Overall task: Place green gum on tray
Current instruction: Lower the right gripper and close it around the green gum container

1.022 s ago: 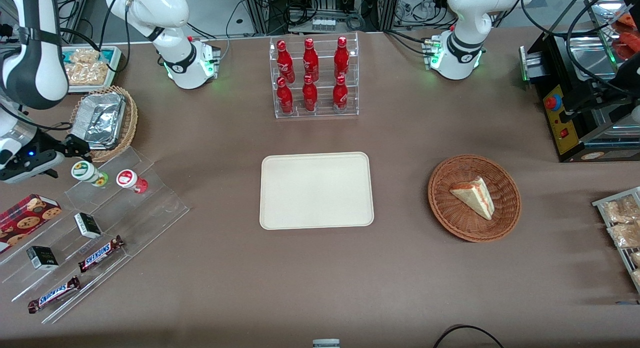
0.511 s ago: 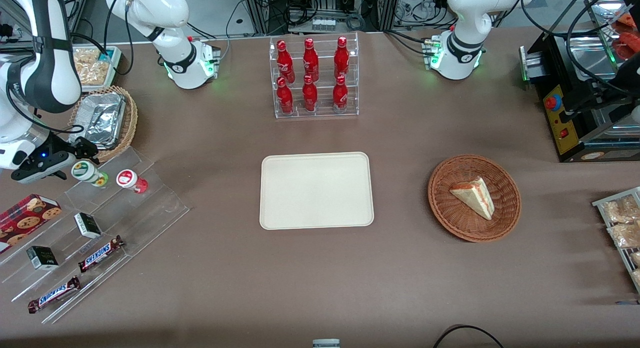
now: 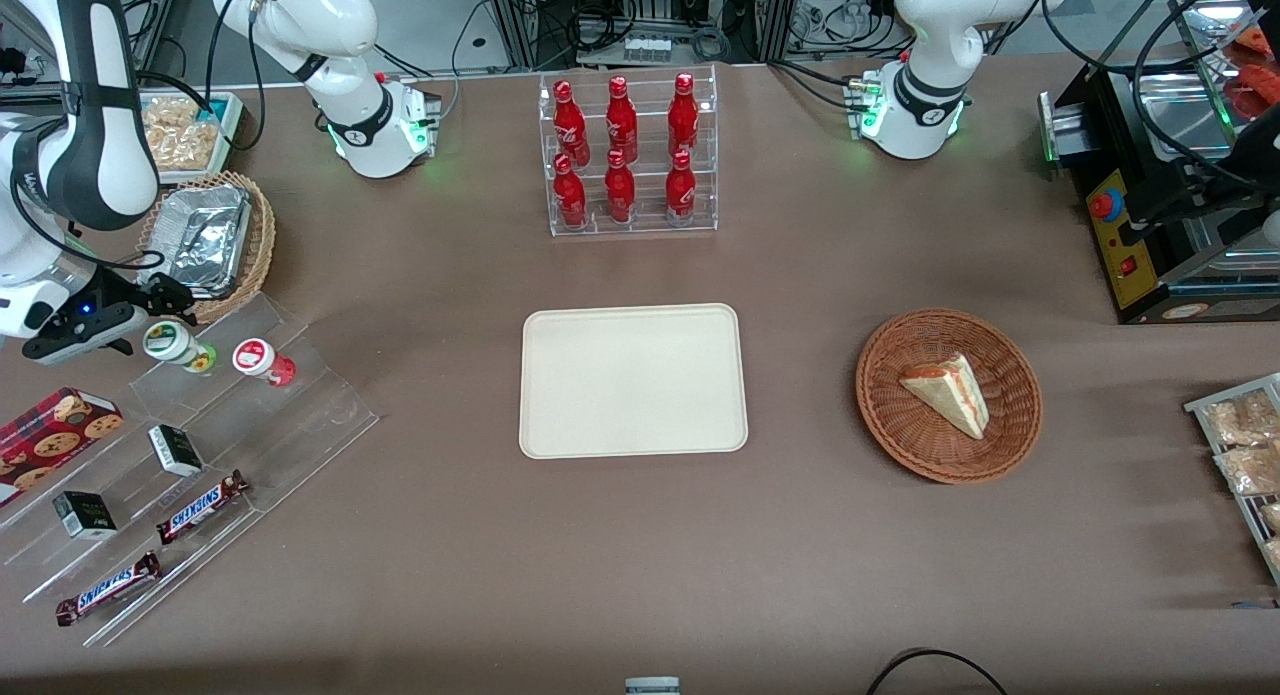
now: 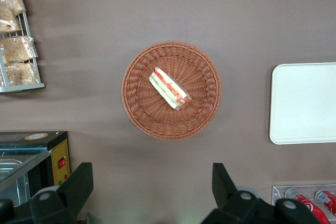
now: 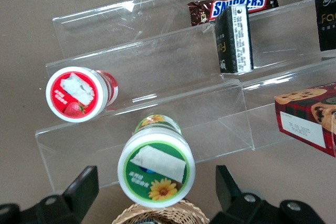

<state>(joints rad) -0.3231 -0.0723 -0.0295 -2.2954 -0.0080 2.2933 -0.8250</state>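
The green gum [image 3: 172, 343] is seen upright on the top step of a clear acrylic rack [image 3: 250, 415], just beside a red-lidded bottle [image 3: 258, 359] at its 4 o'clock in the front view. The gripper [image 5: 156, 192] is held over the gum, its fingers [image 5: 81, 184] spread apart well above the lid, not touching. The tray [image 3: 633, 380] lies at mid-bench, well apart.

High front overview of whole table; both wrist views straight down, closer, tray [image 3: 633, 380] shared by front and left wrist views only.
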